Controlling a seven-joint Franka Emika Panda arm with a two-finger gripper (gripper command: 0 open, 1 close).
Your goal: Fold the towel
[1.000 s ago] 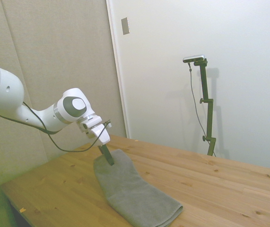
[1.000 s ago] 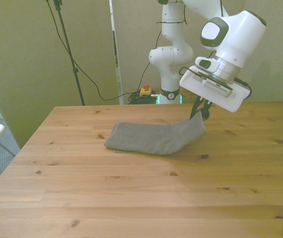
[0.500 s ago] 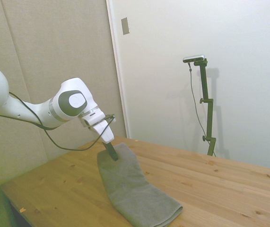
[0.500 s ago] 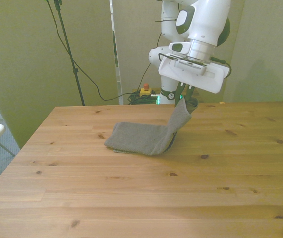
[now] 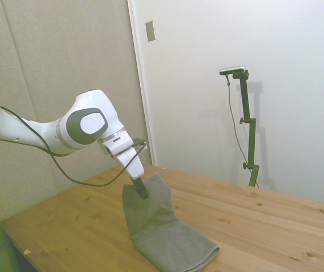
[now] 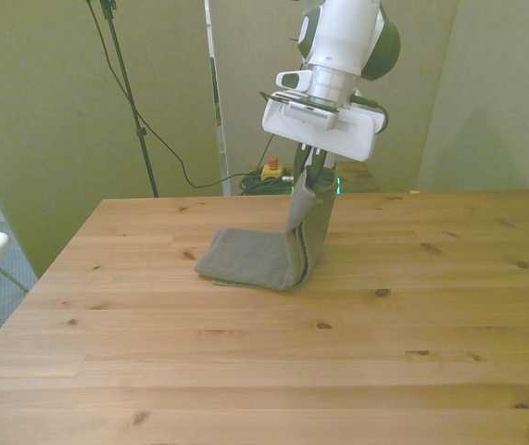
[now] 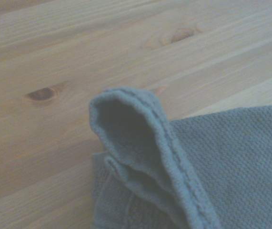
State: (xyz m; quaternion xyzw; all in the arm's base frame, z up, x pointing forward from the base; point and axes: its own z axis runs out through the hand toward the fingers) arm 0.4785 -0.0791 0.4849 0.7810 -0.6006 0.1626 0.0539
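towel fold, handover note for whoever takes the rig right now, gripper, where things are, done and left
Gripper: shut on one end of the towel, holding it raised above the table.
Towel: the held end stands nearly upright; the rest lies flat on the wood, stretching toward the front view's left. The wrist view shows the lifted hem curled over the cloth below.
Done: one end grasped and lifted.
Left: carry the held end across over the flat part, lay it down so the edges roughly meet, then release. The fold is not yet made.
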